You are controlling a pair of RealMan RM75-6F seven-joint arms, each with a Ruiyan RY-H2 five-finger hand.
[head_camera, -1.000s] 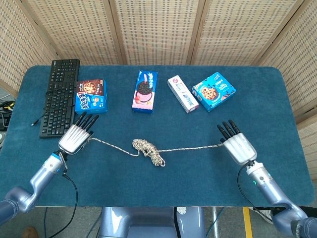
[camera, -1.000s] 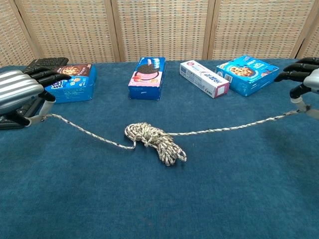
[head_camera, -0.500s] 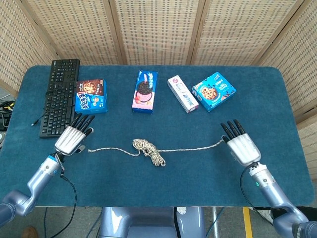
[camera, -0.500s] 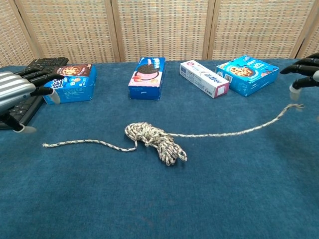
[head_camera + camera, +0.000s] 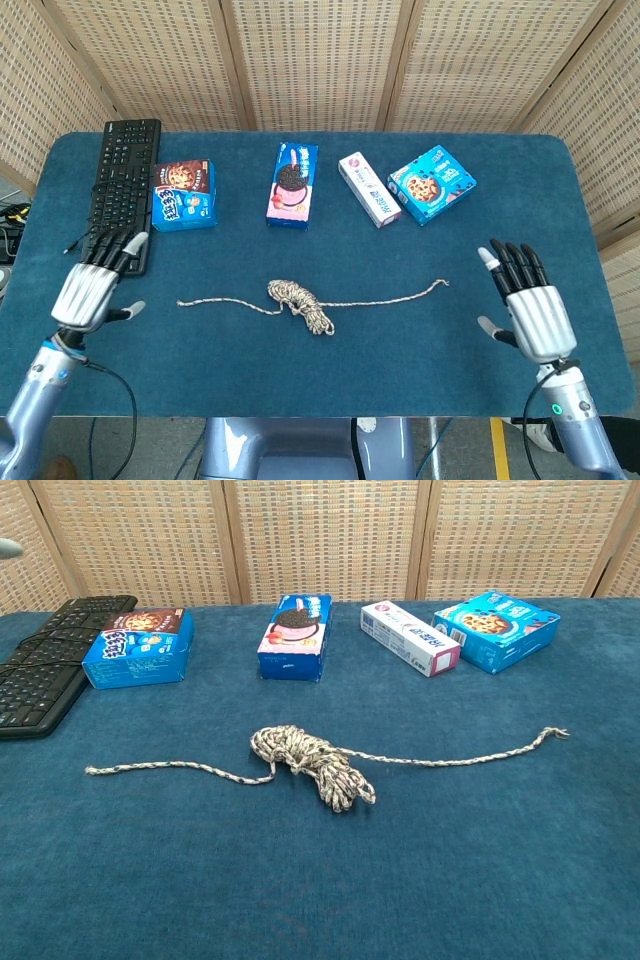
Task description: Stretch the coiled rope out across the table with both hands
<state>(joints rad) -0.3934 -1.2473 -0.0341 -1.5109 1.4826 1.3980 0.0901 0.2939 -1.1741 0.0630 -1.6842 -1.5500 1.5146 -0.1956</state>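
The left hand [image 5: 88, 292] has its fingers spread apart and holds nothing; it sits at the 9 o'clock edge of the table [image 5: 330, 375], raised well above the near end of the keyboard [image 5: 121, 190]. The right hand [image 5: 528, 307] is also spread and empty, at about 4 o'clock. Both are well apart from the rope [image 5: 300, 300], and the chest view shows only a fingertip of the left hand.

The rope lies on the cloth near the middle of the table. Its long axis runs from 9 o'clock to 3 o'clock: one loose tail points toward 9 o'clock, the other, with a frayed tip, points toward 3 o'clock and a little up. Between them a small bundle [image 5: 312, 761] remains coiled; it seems knotted on itself, though I cannot tell this surely from here.

In my judgement the stretching is only partly done, and neither end is in a grip. The next move calls for each hand to come in to its own tail, pinch the end, and pull outward along the same line until the bundle opens.
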